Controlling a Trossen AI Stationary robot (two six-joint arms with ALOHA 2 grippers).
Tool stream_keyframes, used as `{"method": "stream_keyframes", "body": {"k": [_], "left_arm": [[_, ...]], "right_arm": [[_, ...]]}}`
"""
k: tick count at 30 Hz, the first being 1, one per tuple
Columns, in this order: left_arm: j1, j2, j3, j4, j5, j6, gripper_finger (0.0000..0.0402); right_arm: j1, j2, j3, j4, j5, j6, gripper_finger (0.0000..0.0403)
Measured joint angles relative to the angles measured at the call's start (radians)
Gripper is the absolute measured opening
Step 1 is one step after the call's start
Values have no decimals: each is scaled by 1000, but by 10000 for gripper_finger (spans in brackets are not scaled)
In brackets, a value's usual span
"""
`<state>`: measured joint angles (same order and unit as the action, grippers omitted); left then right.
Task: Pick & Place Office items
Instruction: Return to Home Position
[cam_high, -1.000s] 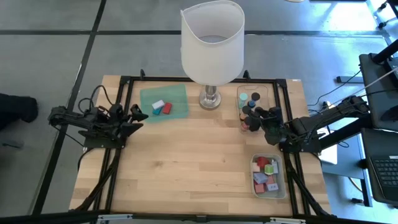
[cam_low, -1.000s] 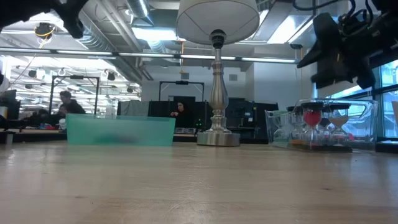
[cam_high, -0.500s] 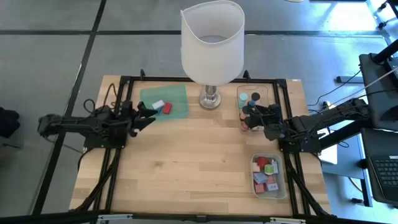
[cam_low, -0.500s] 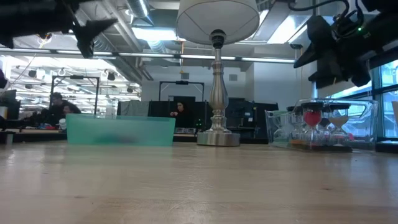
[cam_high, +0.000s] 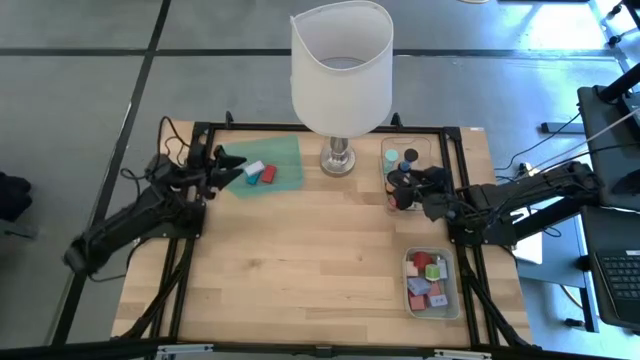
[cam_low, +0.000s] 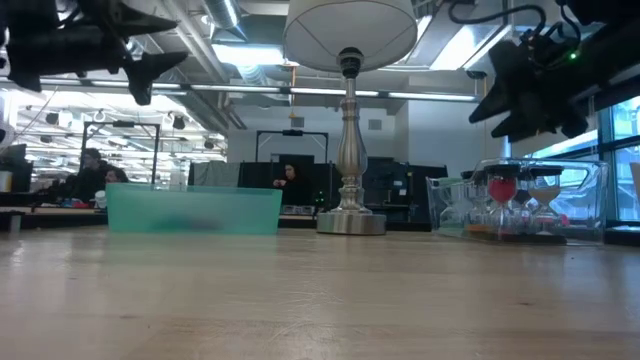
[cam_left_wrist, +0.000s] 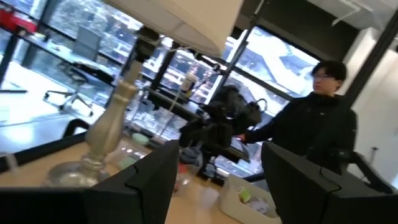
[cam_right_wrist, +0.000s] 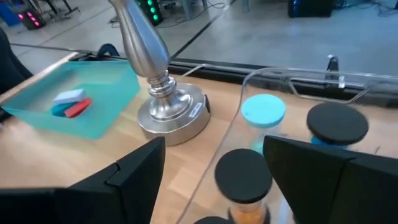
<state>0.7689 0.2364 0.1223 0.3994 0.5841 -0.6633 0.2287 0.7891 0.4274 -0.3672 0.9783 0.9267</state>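
At the table's (cam_high: 300, 260) far side we see left gripper (cam_high: 228, 166) and right gripper (cam_high: 402, 190) spread empty, presumably ready for homing.

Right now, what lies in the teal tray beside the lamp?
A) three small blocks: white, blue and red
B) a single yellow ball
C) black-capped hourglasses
A: the right wrist view shows the teal tray holding a white block, a blue block and a red block, close together.
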Motion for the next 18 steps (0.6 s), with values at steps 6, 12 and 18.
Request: {"method": "stream_keyframes", "body": {"k": [6, 12, 18], "left_arm": [[189, 1, 0, -57, 136, 1, 226], [270, 1, 0, -149, 168, 40, 226], [258, 1, 0, -144, 131, 111, 226]], "right_arm": [[-51, -12, 0, -41, -4, -19, 274], [-78, -12, -93, 1, -54, 82, 274], [-77, -14, -230, 228, -23, 138, 274]]}}
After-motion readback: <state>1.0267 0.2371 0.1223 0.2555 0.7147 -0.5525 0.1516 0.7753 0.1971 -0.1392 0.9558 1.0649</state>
